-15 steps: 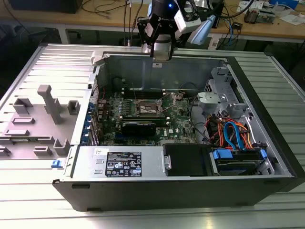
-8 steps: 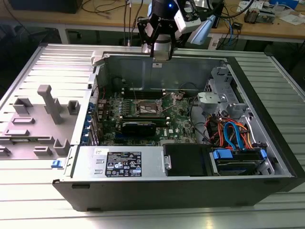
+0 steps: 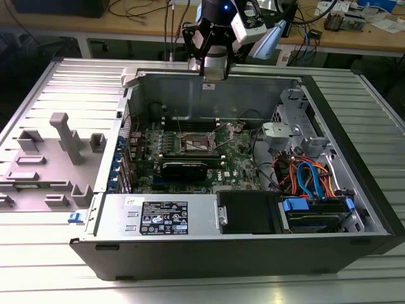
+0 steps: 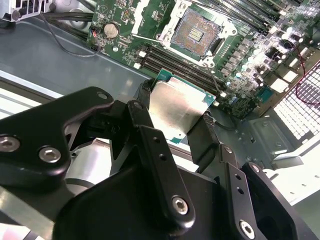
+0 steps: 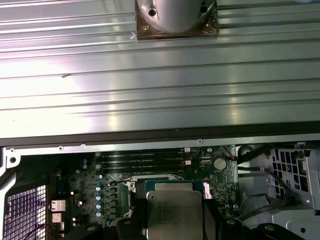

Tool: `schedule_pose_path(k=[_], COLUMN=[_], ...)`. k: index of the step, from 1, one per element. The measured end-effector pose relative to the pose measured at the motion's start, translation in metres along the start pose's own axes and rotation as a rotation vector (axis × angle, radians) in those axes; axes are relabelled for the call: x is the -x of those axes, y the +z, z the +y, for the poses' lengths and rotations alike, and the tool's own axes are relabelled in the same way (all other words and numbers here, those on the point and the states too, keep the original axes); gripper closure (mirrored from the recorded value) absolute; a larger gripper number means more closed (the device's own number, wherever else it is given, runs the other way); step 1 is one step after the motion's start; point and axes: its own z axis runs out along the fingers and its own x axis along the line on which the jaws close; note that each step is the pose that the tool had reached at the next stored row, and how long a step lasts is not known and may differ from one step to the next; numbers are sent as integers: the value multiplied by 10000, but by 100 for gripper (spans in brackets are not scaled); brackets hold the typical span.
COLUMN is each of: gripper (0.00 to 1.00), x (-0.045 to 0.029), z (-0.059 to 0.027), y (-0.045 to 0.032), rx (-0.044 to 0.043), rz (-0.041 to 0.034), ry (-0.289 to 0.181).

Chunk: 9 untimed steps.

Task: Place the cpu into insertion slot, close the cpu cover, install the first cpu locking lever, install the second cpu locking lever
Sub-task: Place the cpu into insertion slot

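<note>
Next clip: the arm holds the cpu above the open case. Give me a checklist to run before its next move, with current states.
1. Grip on the cpu: ok. The gripper is shut on two opposite edges.
2. The insertion slot empty and uncovered: ok. Its contacts are exposed in the second wrist view.
3. Chip seated: not ok. It hangs clear above the motherboard.
4. Chip lined up and turned to match the slot: cannot tell.
5. The coloured cables away from the slot: ok. They lie toward the exterior view's right.
</note>
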Motion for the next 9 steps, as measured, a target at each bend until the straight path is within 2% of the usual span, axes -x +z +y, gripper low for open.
schedule_pose_path(k=[5, 9], gripper=[46, 46], x=[0, 1], z=[-8, -13], y=[-1, 3], rx=[-2, 6], rz=[-2, -38], ry=[26, 430])
